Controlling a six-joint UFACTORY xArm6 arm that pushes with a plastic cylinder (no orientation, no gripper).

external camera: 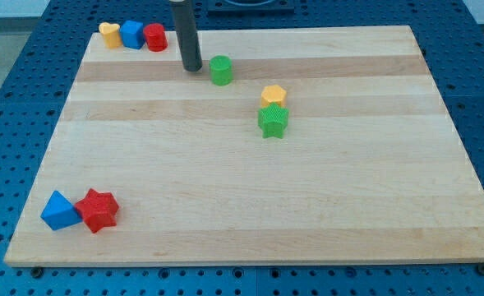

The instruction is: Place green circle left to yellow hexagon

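Green circle (220,71) is sitting at ten o'clock from the yellow hexagon (274,94), my tip (192,67) moving just beside it at nine, holding nothing; an off-centre shove risks knocking the green star (273,121).

Pale wooden board (250,214) with lengthwise grain bands, resting on a blue perforated table (11,90) (rows of small holes), evenly lit.

No readable text, label, brand, number or sign anywhere.
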